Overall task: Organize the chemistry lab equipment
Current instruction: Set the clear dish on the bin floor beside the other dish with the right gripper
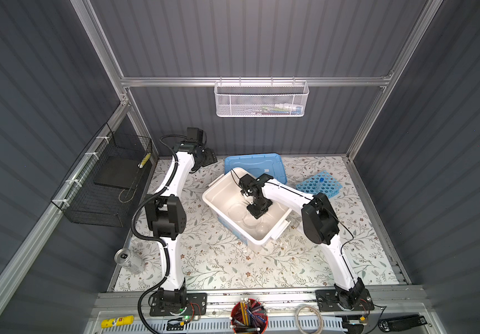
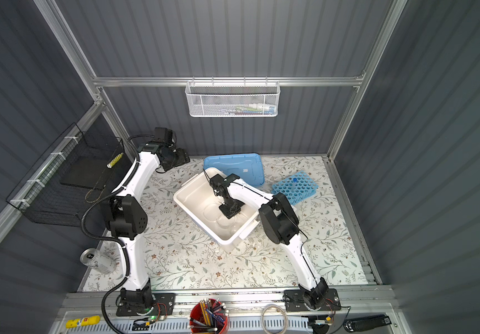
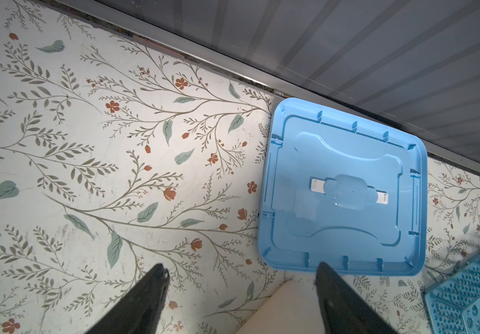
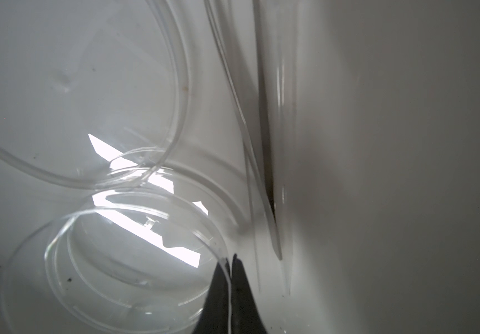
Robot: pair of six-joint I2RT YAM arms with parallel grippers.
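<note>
— State of the container?
— The white bin [image 1: 218,199] sits open, its blue lid [image 1: 254,162] lying behind it. The right gripper [image 1: 257,214] is down inside, at a glass dish [image 1: 248,224]; 1 larger dish [image 1: 235,209] lies alongside.
— And elsewhere?
— The blue rack [image 1: 319,186] stands near, with 1 blue-capped tube [image 1: 321,180] in it. The left gripper [image 1: 208,157] is well apart from the bin.

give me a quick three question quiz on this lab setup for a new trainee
1. True or false: the blue lid sits closed on the white bin.
2. The right end effector is: A) open in mid-air; B) shut on the rim of a clear dish inside the bin; C) holding tweezers.
3. How many blue-capped tubes stand in the blue rack?
Key: 1 false, it lies behind the bin; 2 B; 3 one.
</note>
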